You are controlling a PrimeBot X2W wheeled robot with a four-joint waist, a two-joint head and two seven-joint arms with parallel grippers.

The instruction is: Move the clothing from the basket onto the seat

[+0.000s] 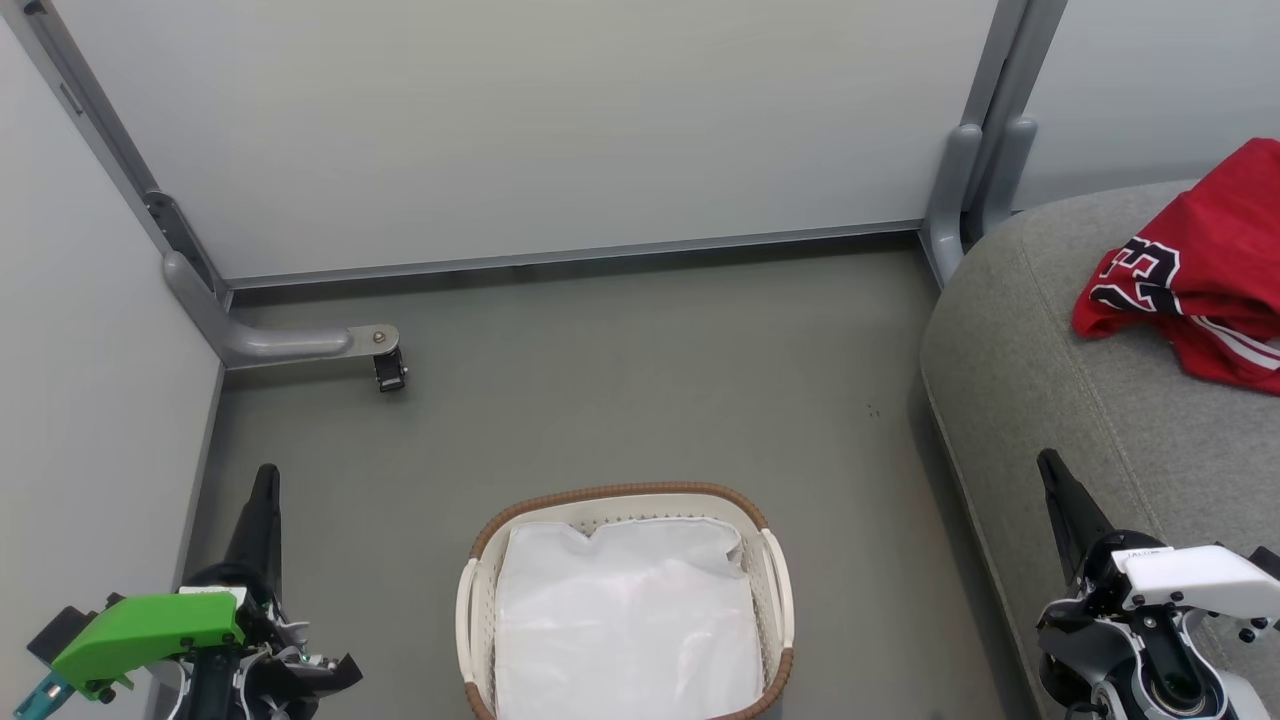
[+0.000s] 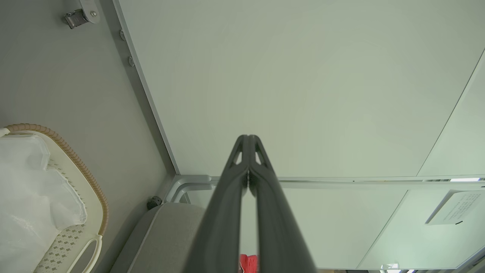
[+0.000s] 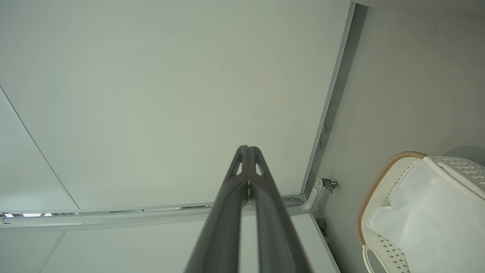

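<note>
Head view: jersey (image 1: pixel 1190 280) lies on seat (image 1: pixel 1040 400), up beyond the pressed-together right gripper (image 1: pixel 1046 460)

big black-and-white numerals on the red jersey (image 1: pixel 1195 265) lying on the grey seat (image 1: pixel 1070 430) — folded over, so the number can't be read. a white notice (image 2: pixel 456 206) on the wall panel (image 2: pixel 379 231) carries lines of print — too small to read.

1. Left gripper (image 1: pixel 266 482): low left in head view, tips pointing up-frame, jaws pressed together, nothing between them.
2. Left wrist view: both dark fingers (image 2: pixel 223 216) meet at the tips.
3. Right gripper (image 1: pixel 1050 465): low right, jaws together, empty, leaning slightly left.
4. Wrists: green cover (image 1: pixel 140 630) on left, white cover (image 1: pixel 1190 575) on right.
</note>
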